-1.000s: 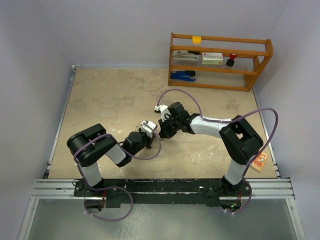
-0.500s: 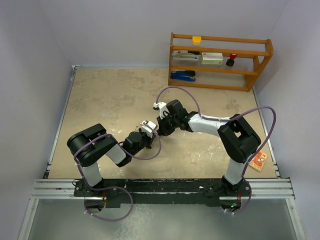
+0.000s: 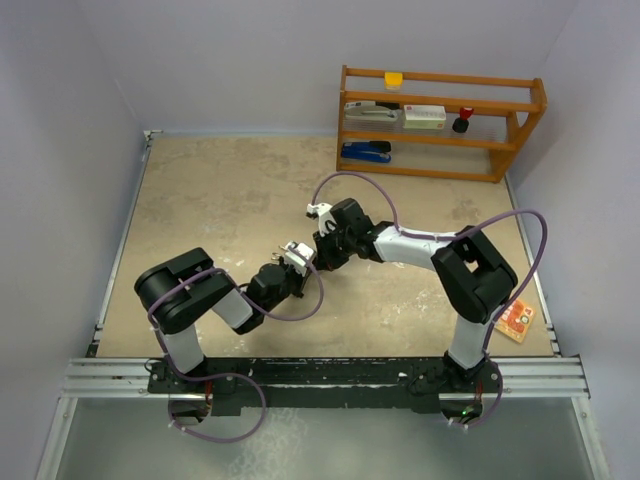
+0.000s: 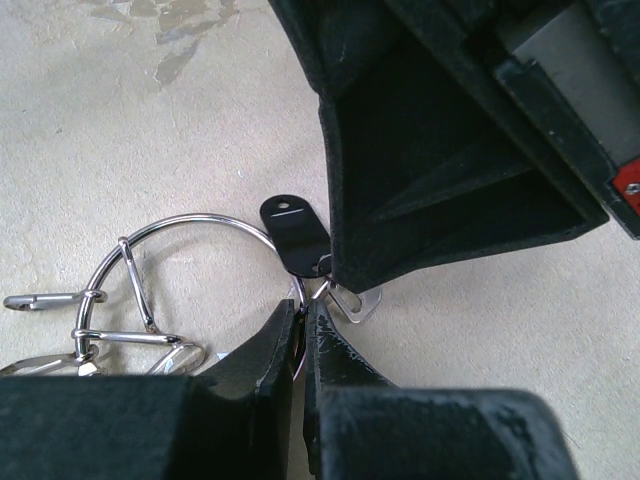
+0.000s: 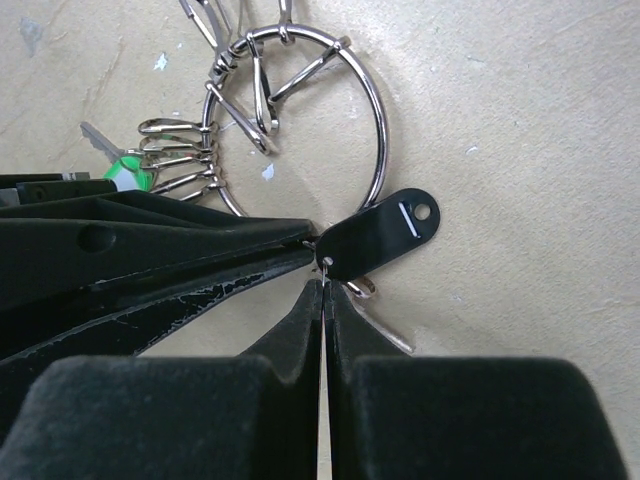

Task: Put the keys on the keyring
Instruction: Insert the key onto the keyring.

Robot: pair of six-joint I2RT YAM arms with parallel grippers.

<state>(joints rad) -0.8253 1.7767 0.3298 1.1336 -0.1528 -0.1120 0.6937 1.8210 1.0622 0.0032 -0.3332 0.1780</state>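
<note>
At mid-table, the left gripper point(image 4: 300, 325) is clamping closed on the keyring point(image 5: 383, 140) wire; the right gripper point(image 5: 322, 295), fingers together, is working a black-tagged key point(image 5: 380, 238) touching the ring. The green-headed key point(image 5: 125, 172) is hanging on already; the tagged one seemingly remains.

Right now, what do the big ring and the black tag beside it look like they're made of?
The keyring looks like polished metal, probably steel: thin silver wire with mirror-bright glints. The black tag seems plastic: smooth, opaque, softly glossy, though coated metal is possible.
</note>
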